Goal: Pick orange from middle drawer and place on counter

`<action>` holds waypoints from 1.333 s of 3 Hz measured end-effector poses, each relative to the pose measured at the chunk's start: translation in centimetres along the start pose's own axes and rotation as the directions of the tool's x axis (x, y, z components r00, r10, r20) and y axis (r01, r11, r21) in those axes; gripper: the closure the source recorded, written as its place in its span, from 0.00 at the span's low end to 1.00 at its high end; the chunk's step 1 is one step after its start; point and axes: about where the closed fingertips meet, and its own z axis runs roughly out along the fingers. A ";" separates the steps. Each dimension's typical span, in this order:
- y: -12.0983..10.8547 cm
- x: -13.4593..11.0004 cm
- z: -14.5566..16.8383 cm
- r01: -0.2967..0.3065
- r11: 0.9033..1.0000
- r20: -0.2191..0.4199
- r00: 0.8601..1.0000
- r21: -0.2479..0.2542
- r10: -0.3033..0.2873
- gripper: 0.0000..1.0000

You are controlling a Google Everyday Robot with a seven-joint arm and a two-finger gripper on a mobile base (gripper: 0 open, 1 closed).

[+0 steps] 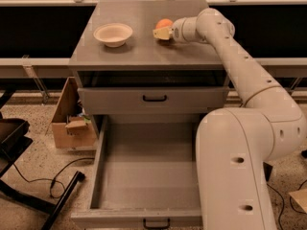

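The orange is at the back middle of the counter, right of the beige bowl. My gripper reaches in from the right and is shut on the orange, holding it low over the counter top; one beige finger covers its lower front. The middle drawer is pulled fully open below and holds nothing. The upper drawer front with its black handle is shut.
My white arm crosses the counter's right side and hides the open drawer's right wall. A cardboard box sits on the floor at the left. Black stand legs and cables lie at the lower left.
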 end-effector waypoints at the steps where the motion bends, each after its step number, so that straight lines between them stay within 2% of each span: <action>1: 0.0 -0.7 -0.3 0.000 1.000 0.000 1.000 0.000 0.000 0.82; 2: 0.0 -0.7 -0.3 0.000 1.000 0.000 1.000 0.000 0.000 0.59; 3: 0.0 -0.7 -0.3 0.000 1.000 0.000 1.000 0.000 0.000 0.28; 4: 0.0 -0.7 -0.3 0.000 1.000 0.000 1.000 0.000 0.000 0.04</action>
